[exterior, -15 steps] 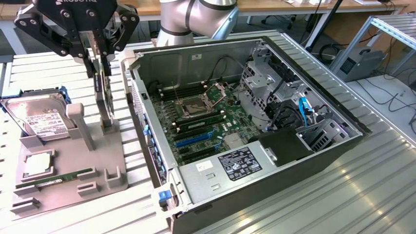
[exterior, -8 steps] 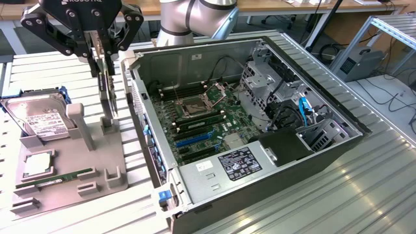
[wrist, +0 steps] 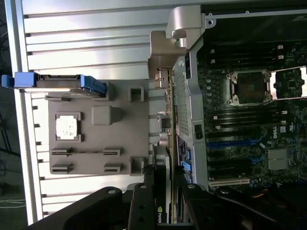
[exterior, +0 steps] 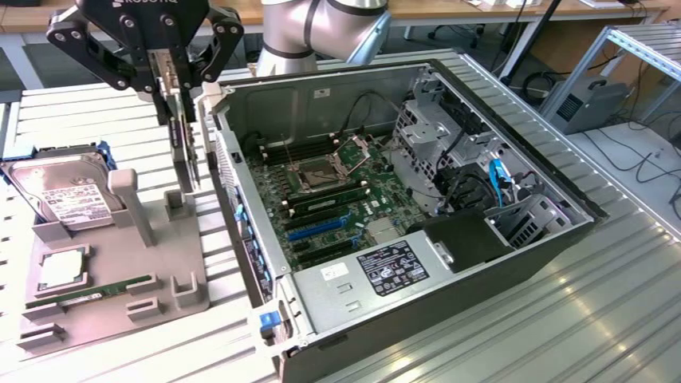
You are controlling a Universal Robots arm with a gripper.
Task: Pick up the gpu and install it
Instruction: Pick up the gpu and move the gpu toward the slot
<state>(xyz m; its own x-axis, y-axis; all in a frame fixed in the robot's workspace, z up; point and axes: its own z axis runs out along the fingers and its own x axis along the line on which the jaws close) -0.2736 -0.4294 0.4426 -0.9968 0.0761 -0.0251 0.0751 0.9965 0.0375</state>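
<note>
Ribbed metal table [exterior: 575, 319] carries an open computer case [exterior: 298, 100] and, at the exterior view's left, a gray tray [exterior: 117, 263]. Gripper [exterior: 175, 86] pinches the gpu [exterior: 184, 155] upright, edge-on, past the tray, just beside the case.

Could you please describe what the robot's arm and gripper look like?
The arm is a smooth silver-grey tube with rounded joints. The gripper is black, with two jointed linkage fingers pinned by visible bolts, and white lettering across its body.
</note>
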